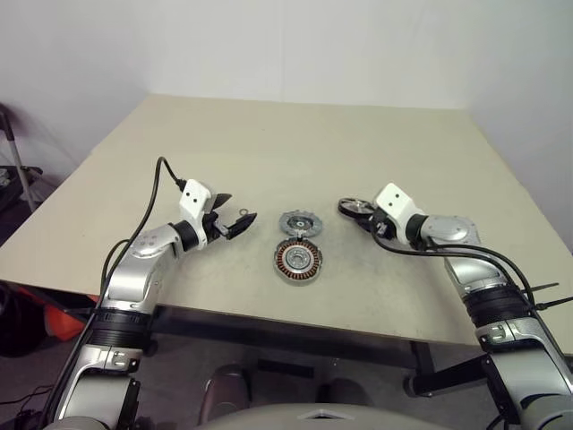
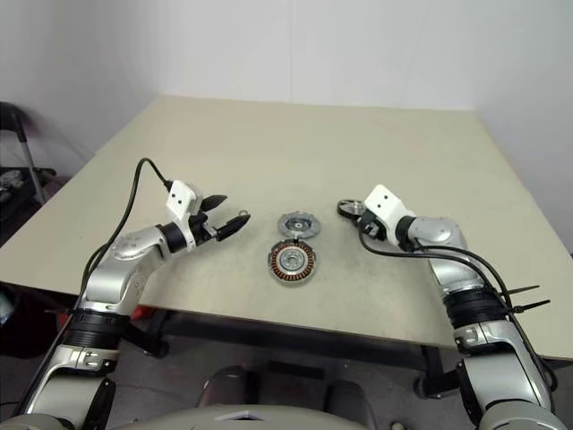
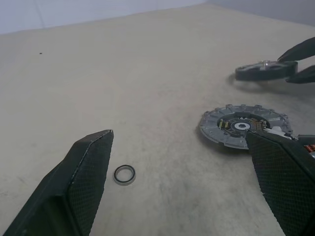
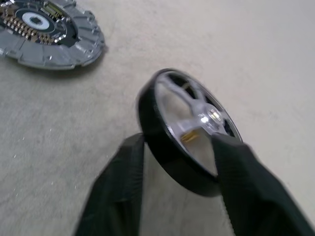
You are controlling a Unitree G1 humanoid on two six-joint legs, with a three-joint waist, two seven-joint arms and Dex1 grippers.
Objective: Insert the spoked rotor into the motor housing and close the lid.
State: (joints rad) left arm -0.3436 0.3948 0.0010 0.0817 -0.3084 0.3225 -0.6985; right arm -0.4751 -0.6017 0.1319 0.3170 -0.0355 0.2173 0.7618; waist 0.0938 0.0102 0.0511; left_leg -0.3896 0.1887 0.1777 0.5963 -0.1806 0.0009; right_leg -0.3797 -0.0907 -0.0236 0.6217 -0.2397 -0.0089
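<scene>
Resting on table (image 1: 269, 143): one spoked rotor (image 4: 189, 130), one motor housing (image 1: 297, 261), one lid (image 1: 300, 223).

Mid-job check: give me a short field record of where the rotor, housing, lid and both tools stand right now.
spoked rotor: tilted on edge, between the right tool's fingers
right tool: fingers either side of the rotor's rim
motor housing: on the table, windings showing, uncovered
lid: flat on the table, just beyond the housing
left tool: open, holding nothing
small ring: on the table near the left tool
</scene>
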